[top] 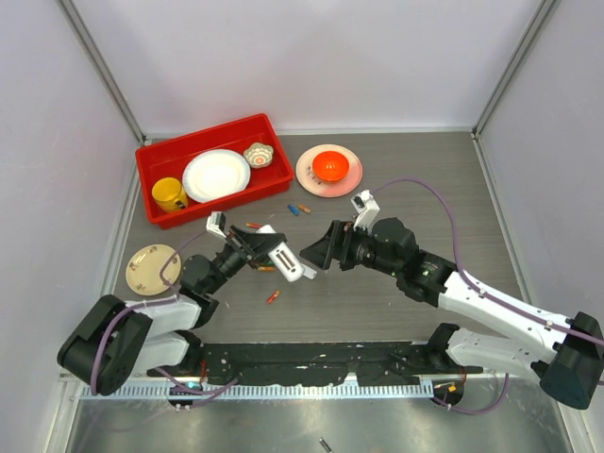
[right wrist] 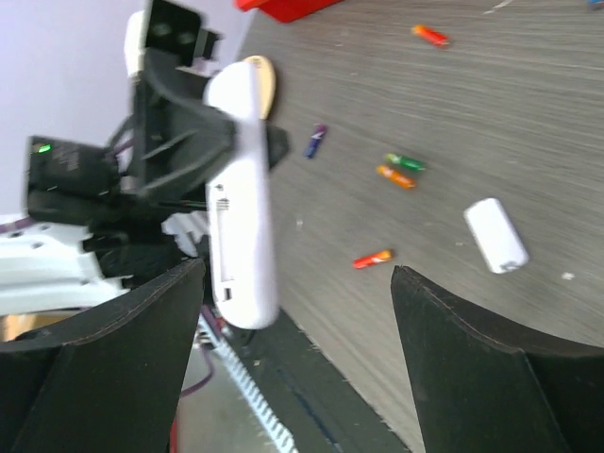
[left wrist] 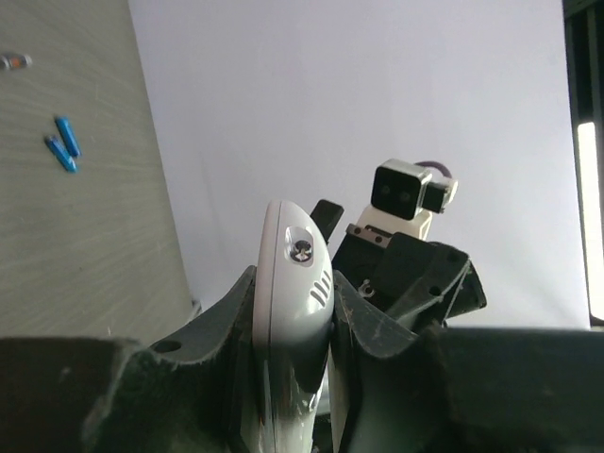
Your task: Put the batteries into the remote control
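My left gripper (top: 271, 247) is shut on the white remote control (top: 288, 257) and holds it lifted off the table, its free end toward the right arm. In the left wrist view the remote (left wrist: 293, 245) stands clamped between both fingers (left wrist: 222, 321). My right gripper (top: 319, 253) is open and empty, just right of the remote's end. In the right wrist view the remote (right wrist: 241, 189) hangs ahead of the open gripper (right wrist: 297, 311). Batteries lie loose on the table: orange-red (right wrist: 373, 259), green (right wrist: 404, 162), purple (right wrist: 316, 140), blue (left wrist: 66, 137), and one orange (top: 273, 296).
A small loose white rounded piece (right wrist: 495, 234) lies on the table. A red bin (top: 226, 204) with a white plate, a yellow cup and a small bowl stands at the back left. A pink plate (top: 307, 179) holds an orange bowl. A tan disc (top: 152, 267) lies at the left.
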`<state>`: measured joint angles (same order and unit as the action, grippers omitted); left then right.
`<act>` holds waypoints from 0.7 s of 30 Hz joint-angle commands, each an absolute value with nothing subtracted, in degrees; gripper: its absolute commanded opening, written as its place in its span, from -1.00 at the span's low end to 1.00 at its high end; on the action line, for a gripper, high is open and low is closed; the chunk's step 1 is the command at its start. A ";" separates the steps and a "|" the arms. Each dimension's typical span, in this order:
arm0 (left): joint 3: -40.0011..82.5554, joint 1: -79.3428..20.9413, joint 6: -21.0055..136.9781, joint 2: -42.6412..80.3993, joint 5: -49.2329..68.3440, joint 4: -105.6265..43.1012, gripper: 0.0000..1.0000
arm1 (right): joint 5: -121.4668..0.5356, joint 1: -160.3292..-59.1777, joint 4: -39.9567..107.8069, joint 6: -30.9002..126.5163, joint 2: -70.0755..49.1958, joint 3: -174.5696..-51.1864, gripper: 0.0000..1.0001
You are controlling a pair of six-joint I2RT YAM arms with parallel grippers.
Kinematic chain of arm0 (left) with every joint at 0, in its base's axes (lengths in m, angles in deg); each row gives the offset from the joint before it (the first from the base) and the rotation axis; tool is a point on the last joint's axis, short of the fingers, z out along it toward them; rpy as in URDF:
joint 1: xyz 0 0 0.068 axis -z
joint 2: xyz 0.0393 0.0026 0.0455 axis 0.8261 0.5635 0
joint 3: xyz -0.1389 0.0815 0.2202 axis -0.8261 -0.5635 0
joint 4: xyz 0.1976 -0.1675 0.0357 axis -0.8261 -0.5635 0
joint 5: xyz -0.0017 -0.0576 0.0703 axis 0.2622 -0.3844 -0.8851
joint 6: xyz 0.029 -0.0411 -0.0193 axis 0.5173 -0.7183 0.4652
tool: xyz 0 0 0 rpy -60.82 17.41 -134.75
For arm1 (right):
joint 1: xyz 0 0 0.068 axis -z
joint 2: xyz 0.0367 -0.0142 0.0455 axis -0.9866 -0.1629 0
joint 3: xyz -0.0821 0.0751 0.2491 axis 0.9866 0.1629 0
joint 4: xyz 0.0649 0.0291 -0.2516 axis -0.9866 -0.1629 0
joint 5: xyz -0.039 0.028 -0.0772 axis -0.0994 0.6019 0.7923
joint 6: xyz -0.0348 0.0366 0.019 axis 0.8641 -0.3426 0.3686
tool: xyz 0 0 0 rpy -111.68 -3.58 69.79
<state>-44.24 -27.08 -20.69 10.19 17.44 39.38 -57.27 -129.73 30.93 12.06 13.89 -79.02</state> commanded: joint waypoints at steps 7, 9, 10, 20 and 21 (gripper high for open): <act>-39.29 -28.10 -29.23 20.12 32.23 55.23 -0.99 | -72.51 -129.41 44.81 6.98 10.00 -76.18 0.71; -38.33 -28.10 -28.52 19.76 33.01 54.79 -1.00 | -71.38 -129.49 43.58 7.95 9.91 -75.83 0.71; -37.98 -28.10 -28.35 19.59 33.28 54.35 -1.00 | -70.50 -129.41 42.88 8.47 10.78 -75.65 0.71; -40.96 -31.79 -24.83 13.88 36.71 47.51 -0.99 | -30.80 -129.23 21.25 19.46 6.77 -81.19 0.64; -41.83 -32.93 -24.74 12.05 36.80 46.71 -1.00 | -28.76 -128.62 21.95 19.64 5.53 -80.75 0.63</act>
<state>-39.93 -30.42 -26.31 16.81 34.40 40.52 -48.49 -129.58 28.19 15.16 11.05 -78.61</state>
